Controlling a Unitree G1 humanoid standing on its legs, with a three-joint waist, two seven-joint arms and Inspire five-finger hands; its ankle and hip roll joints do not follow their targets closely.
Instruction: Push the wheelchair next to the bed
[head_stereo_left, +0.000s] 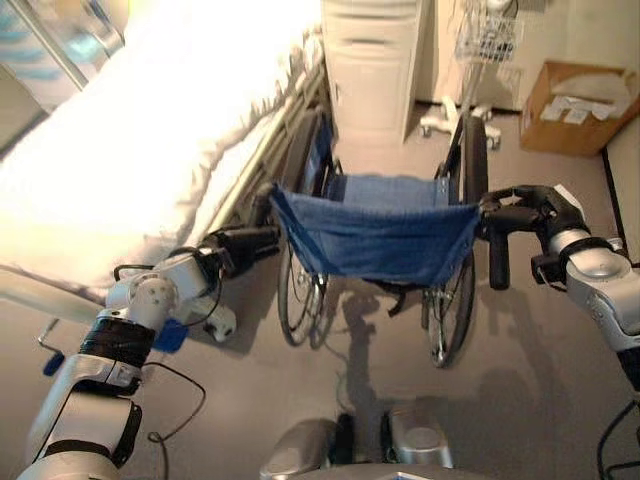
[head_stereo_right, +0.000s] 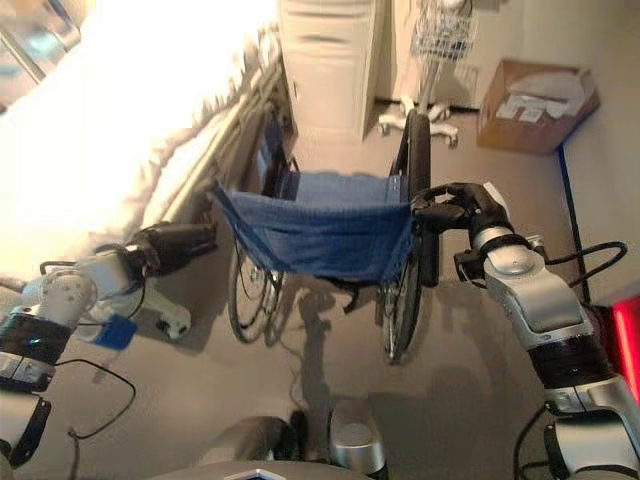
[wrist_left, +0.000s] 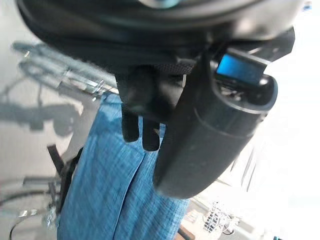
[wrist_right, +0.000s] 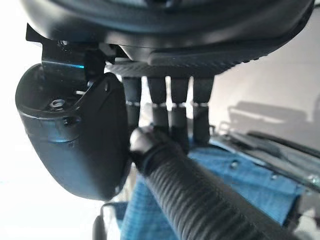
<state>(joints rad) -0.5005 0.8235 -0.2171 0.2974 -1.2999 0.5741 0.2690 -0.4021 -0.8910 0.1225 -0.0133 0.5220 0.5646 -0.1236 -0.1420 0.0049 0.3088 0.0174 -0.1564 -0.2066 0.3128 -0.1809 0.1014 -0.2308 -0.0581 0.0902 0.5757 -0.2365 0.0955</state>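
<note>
The wheelchair (head_stereo_left: 385, 240) stands with its blue cloth back (head_stereo_right: 320, 235) towards me, its left wheel close beside the white bed (head_stereo_left: 130, 150). My right hand (head_stereo_left: 530, 208) is at the back's right corner, with its fingers over the black ribbed right push handle (wrist_right: 200, 200) and its thumb (wrist_right: 75, 145) beside it. My left hand (head_stereo_left: 245, 248) is at the back's upper left corner. In its wrist view its fingers (wrist_left: 142, 120) are curled in front of the blue cloth, and the left handle is hidden in the hand.
A white cabinet (head_stereo_left: 370, 60) stands beyond the wheelchair by the bed's far end. A wheeled stand with a wire basket (head_stereo_left: 472, 100) and a cardboard box (head_stereo_left: 575, 105) are at the back right. The bed's caster (head_stereo_left: 220, 322) is near my left arm.
</note>
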